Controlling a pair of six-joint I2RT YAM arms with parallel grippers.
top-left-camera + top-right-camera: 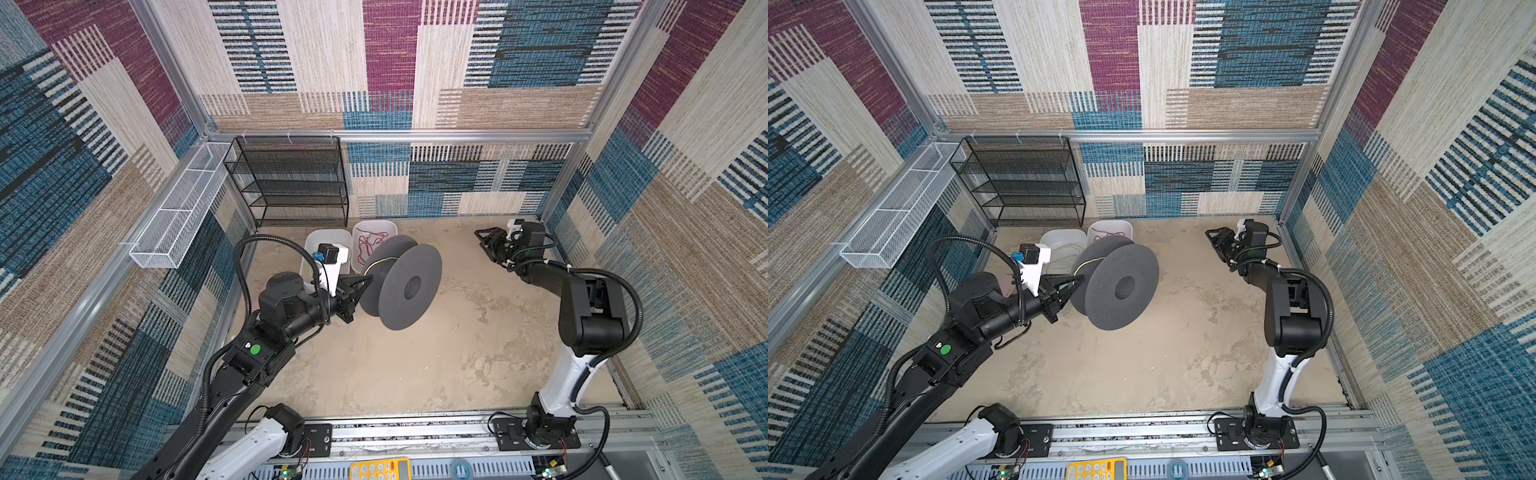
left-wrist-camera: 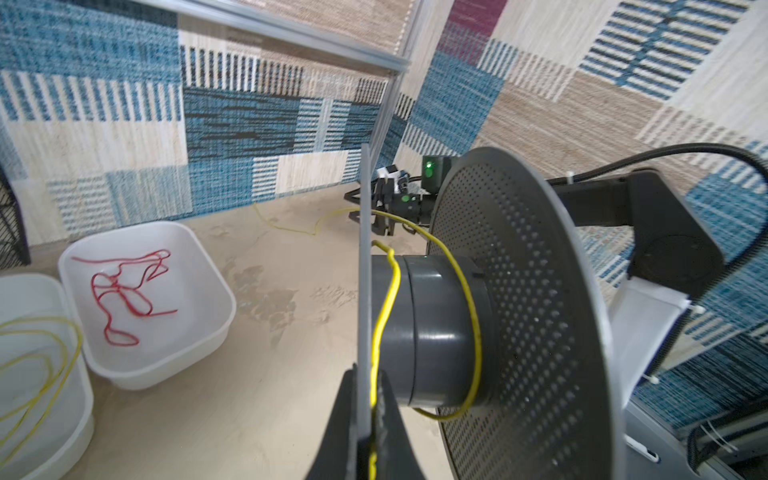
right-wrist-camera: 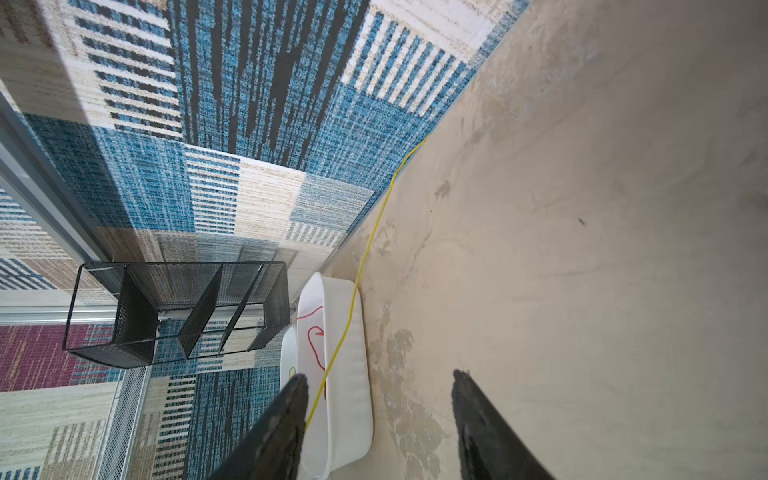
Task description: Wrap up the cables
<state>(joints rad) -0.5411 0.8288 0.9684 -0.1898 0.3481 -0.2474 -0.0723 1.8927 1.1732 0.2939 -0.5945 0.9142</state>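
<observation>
Sandy floor (image 1: pixel 415 365): left gripper (image 1: pixel 365 281) pinches spool (image 1: pixel 409 286) rim against cables (image 2: pixel 384 316); right gripper (image 3: pixel 379 374) gapes empty, well apart.

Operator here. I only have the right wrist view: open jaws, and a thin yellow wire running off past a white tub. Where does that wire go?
Observer: To a large dark grey perforated plastic spool. The thin yellow wire is wound loosely around its middle.
Operator: What holds the spool?
Observer: The left gripper, shut on the edge of one flange, with the wire running down beside that flange between its fingers.
Operator: More slack anywhere?
Observer: Yes, yellow loops lie in a second white plastic tub, beside the white tub that holds the thin red cord.
</observation>
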